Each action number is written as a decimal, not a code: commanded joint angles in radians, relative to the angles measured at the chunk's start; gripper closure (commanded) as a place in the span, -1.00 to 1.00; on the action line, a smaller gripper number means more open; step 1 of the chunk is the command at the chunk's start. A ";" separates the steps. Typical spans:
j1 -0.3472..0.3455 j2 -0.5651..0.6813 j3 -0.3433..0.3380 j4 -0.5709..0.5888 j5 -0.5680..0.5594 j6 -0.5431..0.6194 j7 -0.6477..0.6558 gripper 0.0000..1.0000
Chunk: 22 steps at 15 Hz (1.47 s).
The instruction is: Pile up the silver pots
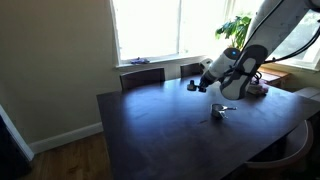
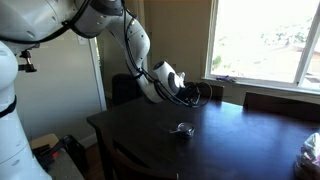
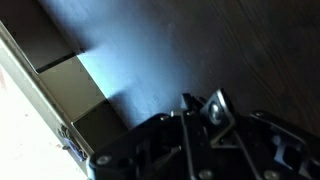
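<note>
One small silver pot (image 1: 222,110) sits on the dark table (image 1: 160,130), near its middle; it also shows in an exterior view (image 2: 183,128). I see no other silver pots. My gripper (image 1: 194,85) hangs above the table's far side, near the chairs and away from the pot, and it shows in an exterior view (image 2: 191,96) too. In the wrist view the fingertips (image 3: 203,103) are close together with nothing visible between them, and the pot is out of that view.
Dark chair backs (image 1: 142,75) stand along the far edge below the bright window (image 1: 150,30). A pinkish item (image 1: 258,88) lies at one end of the table. A pale crinkled object (image 2: 311,150) sits at a table corner. A houseplant (image 1: 236,28) stands by the window.
</note>
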 commanded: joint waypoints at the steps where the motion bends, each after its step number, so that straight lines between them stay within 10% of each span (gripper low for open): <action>1: 0.019 -0.139 -0.010 -0.180 -0.001 -0.002 -0.057 0.88; 22: -0.025 -0.186 -0.021 -0.243 -0.022 -0.004 -0.167 0.91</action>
